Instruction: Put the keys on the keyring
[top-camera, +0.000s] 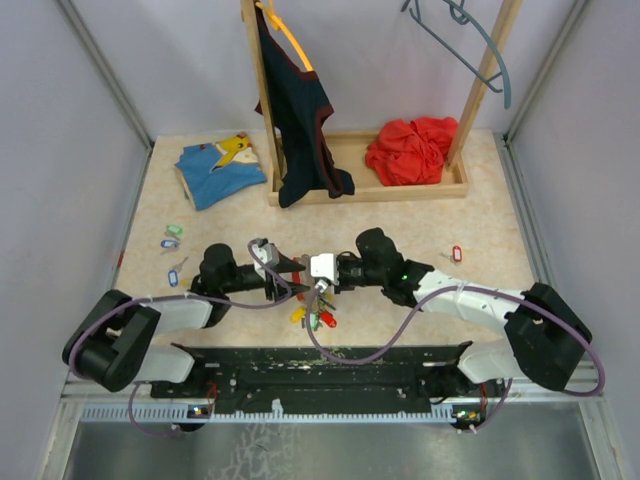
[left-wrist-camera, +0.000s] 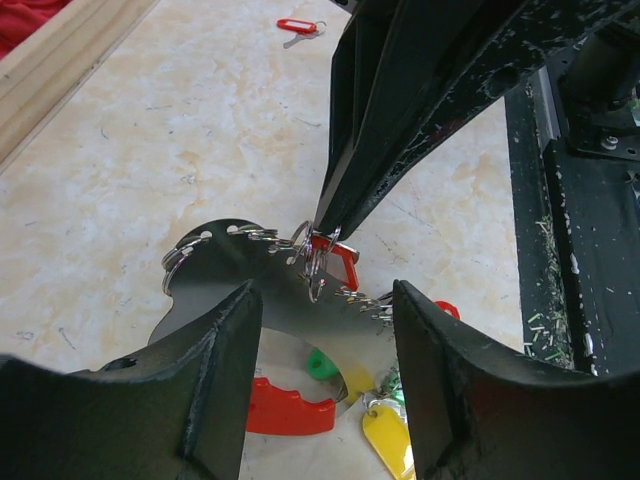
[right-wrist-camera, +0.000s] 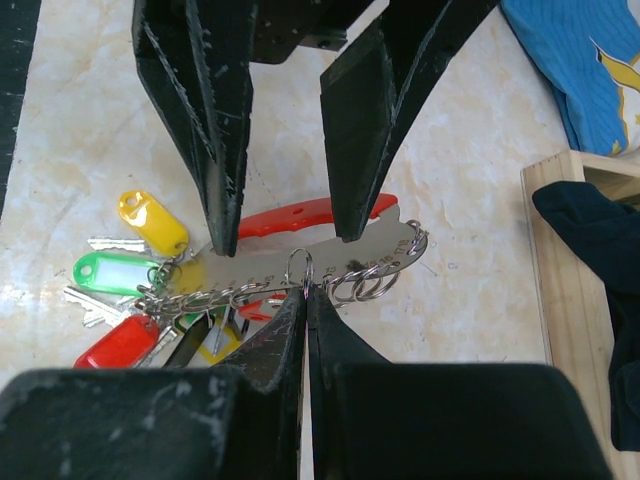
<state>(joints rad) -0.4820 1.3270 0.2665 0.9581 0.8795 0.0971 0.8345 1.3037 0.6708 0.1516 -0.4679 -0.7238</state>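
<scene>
The right end effector (right-wrist-camera: 305, 300) is pinching shut on one small ring (right-wrist-camera: 300, 265) of the keyring (right-wrist-camera: 385, 245), probably steadying it for threading. The left end effector (left-wrist-camera: 322, 295) is standing open astride it. The right wrist view is showing tagged keys (right-wrist-camera: 115, 272) bunched at one end. The overhead view is showing loose keys (top-camera: 172, 232) lying farther off on the tabletop (top-camera: 480, 220).

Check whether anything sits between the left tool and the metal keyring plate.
Nothing visible. The left tool is open with its fingertips right at the keyring plate. The right tool is shut on a ring at the plate's opposite edge, not in between.
</scene>
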